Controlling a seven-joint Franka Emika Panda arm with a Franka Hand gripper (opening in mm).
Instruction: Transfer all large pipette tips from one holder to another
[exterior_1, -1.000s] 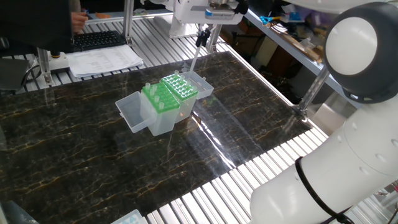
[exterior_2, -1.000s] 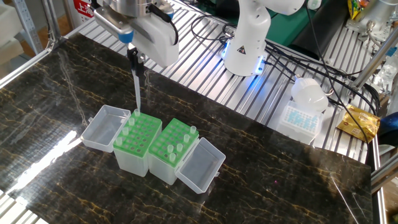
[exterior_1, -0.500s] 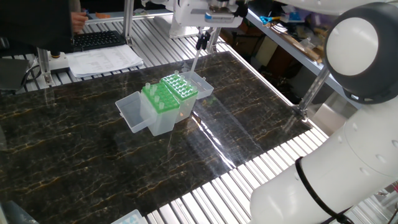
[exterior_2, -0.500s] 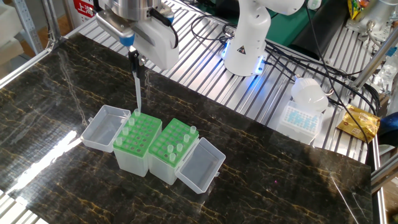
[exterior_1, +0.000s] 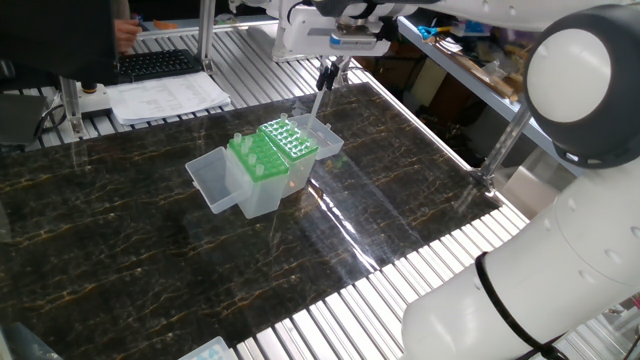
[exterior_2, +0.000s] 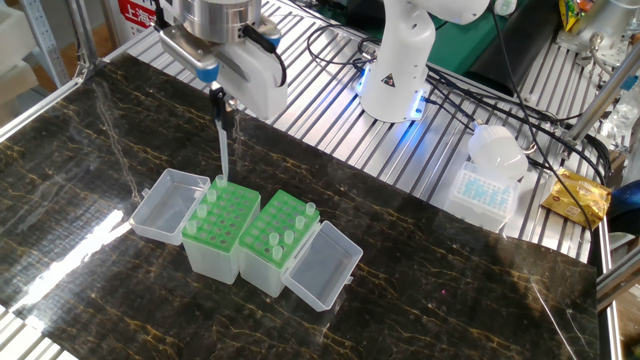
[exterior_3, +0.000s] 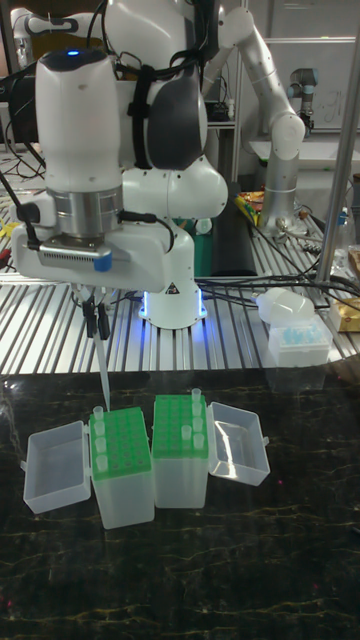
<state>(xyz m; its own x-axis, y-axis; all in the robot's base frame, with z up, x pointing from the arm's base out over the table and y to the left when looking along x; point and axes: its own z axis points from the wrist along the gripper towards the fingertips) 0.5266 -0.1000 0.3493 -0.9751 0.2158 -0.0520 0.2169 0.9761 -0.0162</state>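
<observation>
Two clear holders with green rack plates stand side by side on the dark table, lids open. The left holder (exterior_2: 228, 218) (exterior_3: 122, 445) (exterior_1: 291, 141) has several large pipette tips (exterior_2: 200, 214) along one edge. The right holder (exterior_2: 281, 229) (exterior_3: 180, 428) (exterior_1: 253, 158) also carries several tips (exterior_2: 276, 238). My gripper (exterior_2: 221, 108) (exterior_1: 326, 73) (exterior_3: 98, 318) is shut on one long tip (exterior_2: 223, 150) (exterior_3: 103, 378) (exterior_1: 313, 100). That tip hangs upright, its lower end at the back corner of the left holder's rack.
A white box of blue tips (exterior_2: 484, 186) (exterior_3: 299, 341) sits on the slatted bench behind the table, beside the arm's base (exterior_2: 396, 75). Cables (exterior_2: 520, 110) run along that bench. A keyboard (exterior_1: 158, 64) and papers (exterior_1: 170, 97) lie past the table's far edge.
My gripper has shifted slightly sideways and down with the tip still in it. The tip's lower end stays at the same rack corner. The holders have not moved.
</observation>
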